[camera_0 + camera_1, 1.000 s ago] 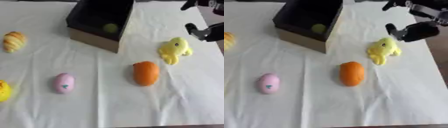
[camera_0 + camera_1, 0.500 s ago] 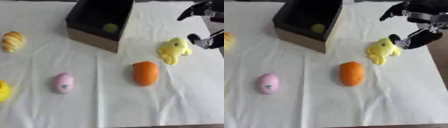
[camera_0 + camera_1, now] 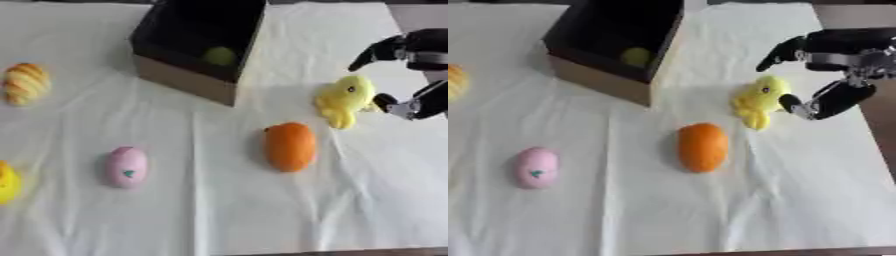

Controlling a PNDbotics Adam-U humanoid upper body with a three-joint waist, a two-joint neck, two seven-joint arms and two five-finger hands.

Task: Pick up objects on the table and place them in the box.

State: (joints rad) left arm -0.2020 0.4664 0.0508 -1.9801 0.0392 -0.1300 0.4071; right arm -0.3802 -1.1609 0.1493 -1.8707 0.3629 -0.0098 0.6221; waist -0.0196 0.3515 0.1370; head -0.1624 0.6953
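Observation:
A yellow octopus toy lies on the white cloth at the right. My right hand hovers just right of it, open, with fingers above the octopus and the thumb at its right side, not closed on it. An orange oval lies in the middle and a pink egg at the lower left. A striped bread roll sits at the far left, and a yellow thing shows at the left edge. The dark cardboard box at the top holds a green ball. My left hand is out of view.
The white cloth covers the table down to the front edge. Its right edge runs close under my right hand, with brown floor beyond.
My right hand has come down and leftward to the octopus, its fingers spreading around the toy. The octopus and the other objects have not moved.

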